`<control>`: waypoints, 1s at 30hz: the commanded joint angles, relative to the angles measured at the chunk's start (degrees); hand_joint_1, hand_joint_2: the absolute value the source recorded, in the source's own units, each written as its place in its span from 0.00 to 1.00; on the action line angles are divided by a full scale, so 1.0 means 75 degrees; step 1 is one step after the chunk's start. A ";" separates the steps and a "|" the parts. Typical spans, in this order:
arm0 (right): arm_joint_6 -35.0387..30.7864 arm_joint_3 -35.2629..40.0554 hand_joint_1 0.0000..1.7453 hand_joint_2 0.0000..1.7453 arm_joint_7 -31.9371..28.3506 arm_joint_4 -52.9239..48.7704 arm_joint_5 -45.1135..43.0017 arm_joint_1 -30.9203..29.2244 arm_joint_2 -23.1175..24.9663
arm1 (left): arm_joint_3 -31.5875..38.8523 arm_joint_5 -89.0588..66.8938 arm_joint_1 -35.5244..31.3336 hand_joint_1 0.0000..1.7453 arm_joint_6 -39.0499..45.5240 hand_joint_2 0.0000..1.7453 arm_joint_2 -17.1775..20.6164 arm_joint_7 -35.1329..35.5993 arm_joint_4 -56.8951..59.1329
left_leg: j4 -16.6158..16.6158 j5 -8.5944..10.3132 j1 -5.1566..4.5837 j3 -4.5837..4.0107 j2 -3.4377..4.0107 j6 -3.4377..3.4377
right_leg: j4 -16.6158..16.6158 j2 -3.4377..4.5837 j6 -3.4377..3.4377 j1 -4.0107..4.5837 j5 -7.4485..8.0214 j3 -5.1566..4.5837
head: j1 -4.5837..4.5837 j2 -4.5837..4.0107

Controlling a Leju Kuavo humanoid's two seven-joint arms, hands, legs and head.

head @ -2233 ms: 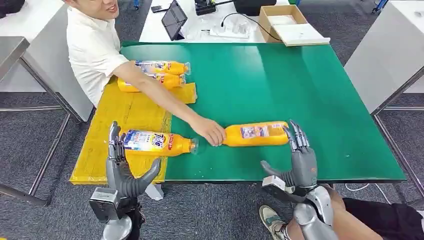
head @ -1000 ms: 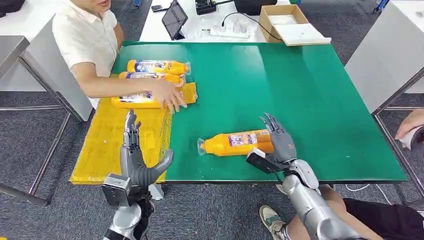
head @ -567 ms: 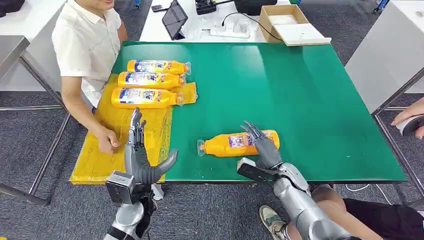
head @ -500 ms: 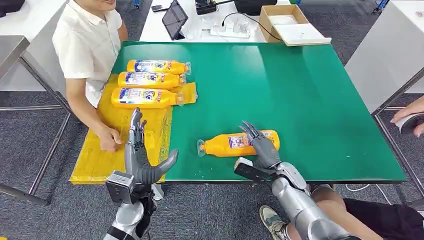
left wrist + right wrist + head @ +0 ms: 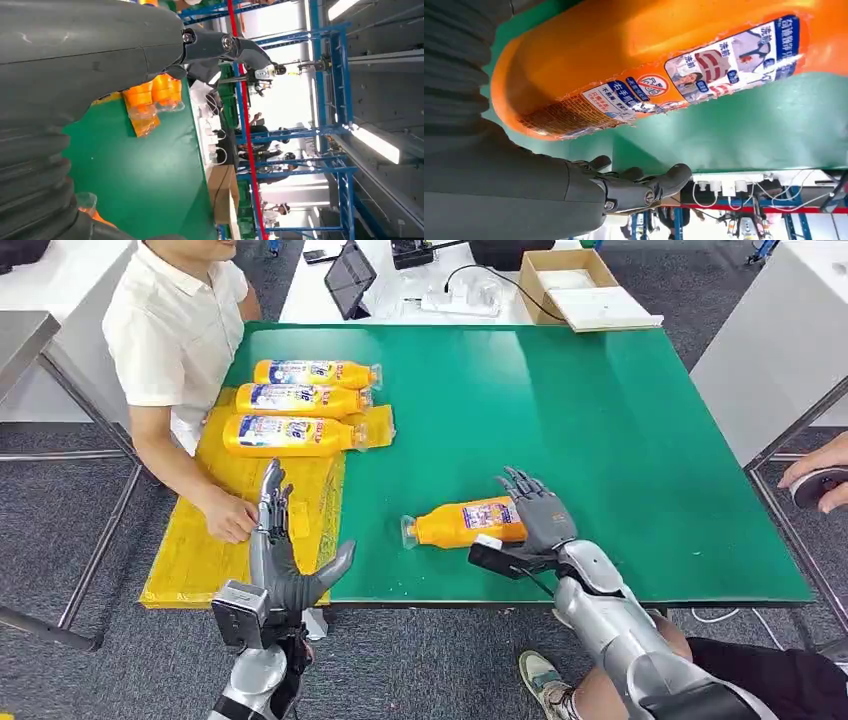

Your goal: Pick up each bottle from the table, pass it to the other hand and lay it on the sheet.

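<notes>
Near the bench [image 5: 640, 440] front edge: orange bottle [image 5: 455, 523] on its side, right hand [image 5: 540, 520] at its base, fingers spread, not yet gripping. Left hand [image 5: 280, 560] open over the yellow sheet [image 5: 200, 530]. Probably rigid, smooth, slippery; best gripped mid-body.
</notes>
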 commanded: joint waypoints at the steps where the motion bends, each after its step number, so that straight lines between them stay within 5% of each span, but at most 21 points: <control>1: 0.0867 0.0324 0.00 1.00 0.0197 0.0762 -0.0155 -0.0431 0.0034 | 0.0243 0.0012 0.0000 0.00 -0.0139 1.00 0.0145 0.0149 0.0127 | -0.0003 -0.0017 0.0004 0.0039 0.0026 -0.0013 | -0.0004 0.0013 -0.0014 0.0006 -0.0012 0.0033 | 0.0003 0.0000; 15: 0.2619 0.1022 0.00 1.00 0.0764 0.1459 0.0054 -0.0767 -0.0405 | 0.0374 0.0013 -0.0107 0.00 -0.0290 1.00 0.0208 0.0162 0.0525 | -0.0011 -0.0002 -0.0001 0.0040 -0.0006 -0.0007 | -0.0011 -0.0013 -0.0008 0.0001 -0.0007 0.0035 | 0.0000 0.0000; 16: 0.2552 0.1038 0.27 1.00 0.0759 0.1441 0.0068 -0.0762 -0.0407 | 0.0386 0.0016 -0.0086 0.00 -0.0298 1.00 0.0208 0.0163 0.0499 | -0.0016 -0.0006 0.0005 0.0061 -0.0006 -0.0012 | -0.0020 -0.0017 -0.0014 0.0008 -0.0011 0.0059 | 0.0000 0.0000; 17: 0.2512 0.1062 0.80 1.00 0.0788 0.1442 0.0082 -0.0769 -0.0410 | 0.0403 0.0017 -0.0062 0.00 -0.0304 1.00 0.0203 0.0163 0.0472 | -0.0012 -0.0003 0.0005 0.0060 -0.0013 -0.0009 | -0.0019 -0.0022 -0.0011 0.0007 -0.0009 0.0058 | 0.0003 0.0000; 23: 0.2512 0.1062 0.80 1.00 0.0788 0.1442 0.0082 -0.0769 -0.0410 | 0.0403 0.0017 -0.0062 0.00 -0.0304 1.00 0.0203 0.0163 0.0472 | -0.0020 -0.0010 0.0007 0.0088 -0.0007 -0.0018 | -0.0026 -0.0017 -0.0022 0.0010 -0.0014 0.0089 | 0.0003 0.0000; 24: 0.2450 0.1123 0.92 1.00 0.0856 0.1425 0.0136 -0.0775 -0.0401 | 0.0402 0.0026 -0.0045 0.00 -0.0330 1.00 0.0200 0.0186 0.0445 | -0.0021 -0.0008 0.0009 0.0085 -0.0013 -0.0016 | -0.0027 -0.0020 -0.0020 0.0012 -0.0013 0.0090 | 0.0006 0.0000; 26: 0.2442 0.1254 1.00 1.00 0.0939 0.1444 0.0251 -0.0842 -0.0417 | 0.0422 0.0081 -0.0045 0.00 -0.0426 1.00 0.0203 0.0270 0.0463 | -0.0019 -0.0011 0.0008 0.0089 -0.0008 -0.0018 | -0.0024 -0.0017 -0.0021 0.0011 -0.0015 0.0088 | 0.0009 0.0000; 30: 0.2460 0.1527 1.00 1.00 0.1290 0.1557 0.0569 -0.1009 -0.0464 | 0.0537 0.0105 -0.0017 0.00 -0.0481 1.00 0.0154 0.0298 0.0555 | -0.0014 -0.0011 0.0005 0.0085 -0.0004 -0.0015 | -0.0018 -0.0011 -0.0019 0.0009 -0.0014 0.0081 | 0.0003 0.0000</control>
